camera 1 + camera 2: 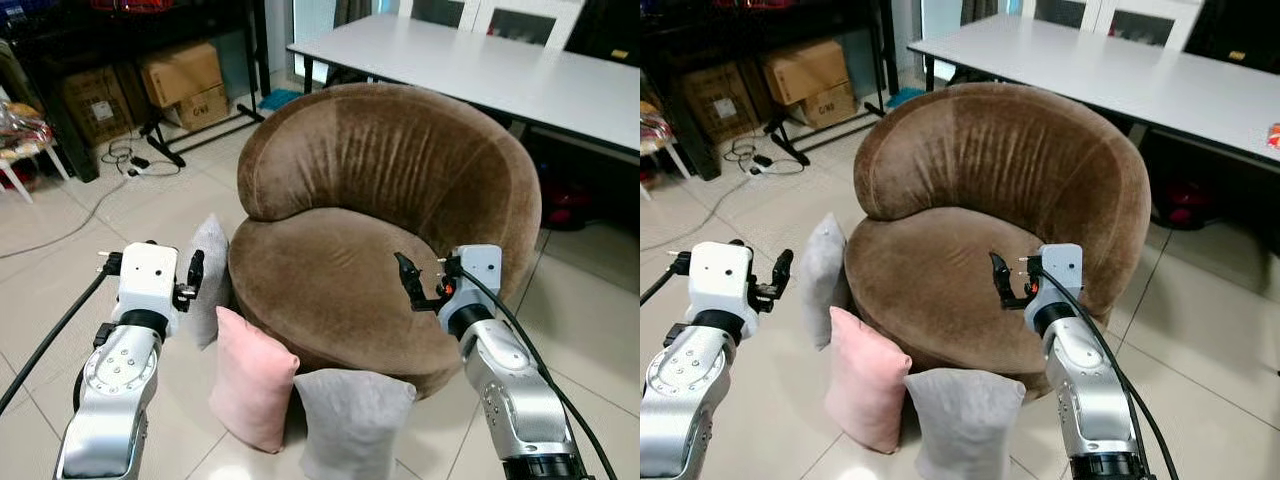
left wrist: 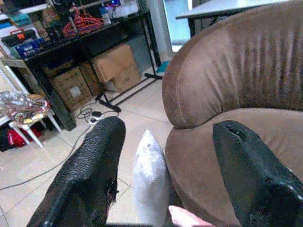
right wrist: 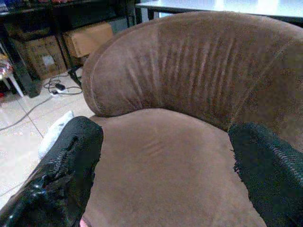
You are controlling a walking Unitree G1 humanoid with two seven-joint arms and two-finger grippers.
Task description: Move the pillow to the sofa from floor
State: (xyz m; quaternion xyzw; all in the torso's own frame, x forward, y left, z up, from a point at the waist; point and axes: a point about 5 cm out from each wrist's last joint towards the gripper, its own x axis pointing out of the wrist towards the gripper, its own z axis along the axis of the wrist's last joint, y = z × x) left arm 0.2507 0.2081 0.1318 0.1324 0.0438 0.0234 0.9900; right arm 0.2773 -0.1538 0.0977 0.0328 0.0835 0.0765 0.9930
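A big round brown velvet sofa chair (image 1: 370,220) sits in the middle of the head views. Three pillows stand on the pale tiled floor (image 1: 60,260), leaning against the front of the sofa. A soft pink square pillow (image 1: 250,378) is at the lower middle. A grey fuzzy pillow (image 1: 350,420) stands just beside it, and its bottom is cut off by the frame edge. A second light grey pillow (image 1: 210,275) stands further up on the left, partly hidden behind the left arm and the pink pillow. None of the pillows is on the seat.

The left gripper (image 1: 192,275) is held up at the lower left, near the light grey pillow but not touching it. In the left wrist view its two black fingers (image 2: 90,175) stand wide apart with nothing between them, and the light grey pillow shows in the gap.

The right gripper (image 1: 410,282) hangs over the right side of the seat. Its fingers (image 3: 61,175) are wide apart too and hold nothing.

A long white table (image 1: 480,70) runs across the upper right, and its far end is cut off. Brown cardboard boxes (image 1: 185,85) sit under a dark shelf (image 1: 100,50) at the upper left. Black cables (image 1: 135,160) lie on the floor there. A red thing under the table is too dark to tell.
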